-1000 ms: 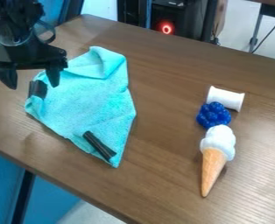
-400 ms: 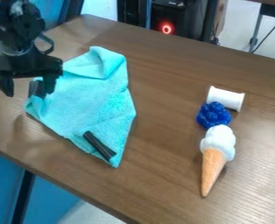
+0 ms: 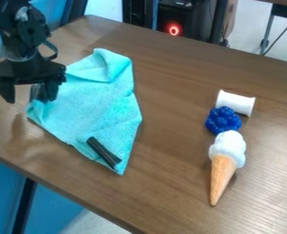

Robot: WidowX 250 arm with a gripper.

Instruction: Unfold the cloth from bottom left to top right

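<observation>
Turquoise cloth (image 3: 100,109) is still half folded imo, gripper (image 3: 29,98) spread wide by its left corner, probably so it can pinch that edge.

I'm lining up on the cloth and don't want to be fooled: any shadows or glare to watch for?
Camera view: a soft shadow lies on the table below the end effector; camera view: pale sheen on the table's right side, a thin shadow beside the ice cream cone; camera view: the dark strip at the cloth's left nearly merges with the end effector.
</observation>
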